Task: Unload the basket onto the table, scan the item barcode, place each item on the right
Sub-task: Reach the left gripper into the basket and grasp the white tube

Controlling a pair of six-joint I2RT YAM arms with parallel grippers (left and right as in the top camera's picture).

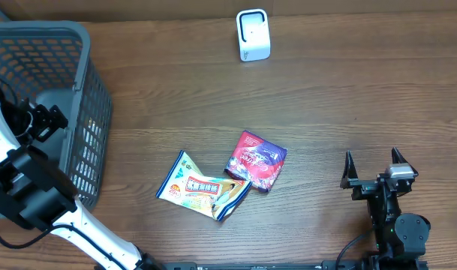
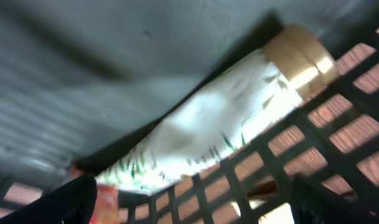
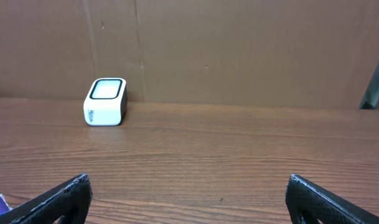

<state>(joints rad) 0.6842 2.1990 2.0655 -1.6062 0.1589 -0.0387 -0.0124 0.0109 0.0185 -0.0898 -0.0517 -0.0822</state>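
Observation:
My left gripper [image 2: 195, 208] is down inside the grey basket [image 1: 85, 45], open, its dark fingers [image 2: 71, 202] wide apart at the bottom corners of the left wrist view. Just ahead of them a white tube [image 2: 214, 124] with green leaf print and a gold cap [image 2: 301, 56] lies against the basket's mesh wall; nothing sits between the jaws. The white barcode scanner [image 1: 252, 35] stands at the table's far edge, also visible in the right wrist view as the scanner [image 3: 106, 101]. My right gripper [image 1: 373, 169] rests open and empty at the near right.
A yellow-white snack packet [image 1: 204, 187] and a purple packet [image 1: 256, 160] lie side by side mid-table. An orange-red item [image 2: 105, 202] shows by my left finger in the basket. A brown cardboard wall [image 3: 239, 50] backs the table.

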